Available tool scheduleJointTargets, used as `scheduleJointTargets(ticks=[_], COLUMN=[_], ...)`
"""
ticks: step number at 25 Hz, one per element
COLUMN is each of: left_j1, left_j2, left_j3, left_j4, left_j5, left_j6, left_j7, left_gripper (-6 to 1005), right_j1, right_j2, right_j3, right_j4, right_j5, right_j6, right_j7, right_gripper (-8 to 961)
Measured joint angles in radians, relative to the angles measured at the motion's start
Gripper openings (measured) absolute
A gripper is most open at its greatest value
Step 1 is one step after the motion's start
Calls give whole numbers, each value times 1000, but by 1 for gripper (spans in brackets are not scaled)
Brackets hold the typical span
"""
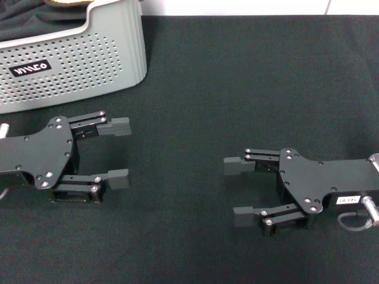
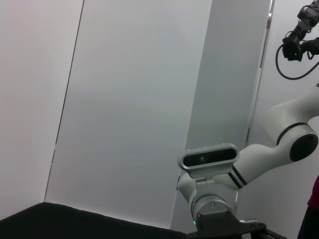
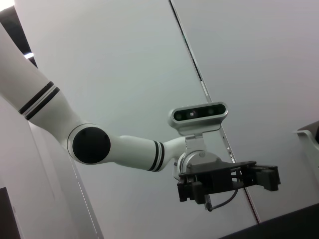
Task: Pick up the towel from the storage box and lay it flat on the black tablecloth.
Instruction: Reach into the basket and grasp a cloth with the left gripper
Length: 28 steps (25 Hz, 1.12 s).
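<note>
The light grey storage box with small holes and a black label stands at the far left of the black tablecloth. A sliver of the orange-yellow towel shows at the box's top edge; dark cloth lies inside the box beside it. My left gripper is open and empty, lying low over the tablecloth just in front of the box. My right gripper is open and empty over the tablecloth at the right. The left gripper also shows far off in the right wrist view.
A white wall edge runs behind the table. The left wrist view shows the right arm's wrist camera and white wall panels. The tablecloth spans the whole table between and around the grippers.
</note>
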<state>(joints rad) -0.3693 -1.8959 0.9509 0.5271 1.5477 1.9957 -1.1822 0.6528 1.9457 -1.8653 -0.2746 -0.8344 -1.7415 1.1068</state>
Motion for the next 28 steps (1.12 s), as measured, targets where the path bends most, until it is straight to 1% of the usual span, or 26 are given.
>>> scheduleJointTargets(ticks=[14,16,18,19,20,21,22,23,24,25,26,27,28], left_j1=[1,-4,-16,-24,-41,-41,-52,-63,-71,-78,-78,-79,-78], left_j2=[-5,-8,-18,-29,-57,-57,-77,-106,-129,-176,-176,-189,-200], left_j3=[-11,-37,-105,-152,-243,-243,-277,-310,-322,-302,-302,-268,-213], left_j4=[0,8,40,74,181,181,259,376,472,683,683,773,871], left_j5=[0,-5,-7,-7,-9,-9,-9,-8,-4,40,40,79,130], left_j6=[-3,-4,-5,-6,-14,-14,-27,-59,-92,-212,-212,-282,-379], left_j7=[-4,-23,-77,-115,-202,-202,-245,-307,-346,-423,-423,-454,-492], left_gripper=[858,857,857,857,857,857,857,857,857,857,857,857,857], right_j1=[3,1,-2,-4,-7,-10,-13,-13,-18,-40,-67,-74,-92], right_j2=[1,1,1,1,0,-1,-3,-3,-5,-8,-11,-11,-13], right_j3=[1,10,23,27,28,34,42,42,53,87,121,129,152], right_j4=[0,0,3,4,6,8,12,12,16,25,27,27,28], right_j5=[1,1,-1,-1,-1,0,0,0,0,-2,-2,-2,-2], right_j6=[3,9,25,36,47,58,69,69,77,91,96,97,98], right_j7=[-18,-24,-30,-35,-39,-44,-48,-48,-50,-60,-74,-77,-87], right_gripper=[857,858,858,858,858,858,858,858,858,858,858,858,858])
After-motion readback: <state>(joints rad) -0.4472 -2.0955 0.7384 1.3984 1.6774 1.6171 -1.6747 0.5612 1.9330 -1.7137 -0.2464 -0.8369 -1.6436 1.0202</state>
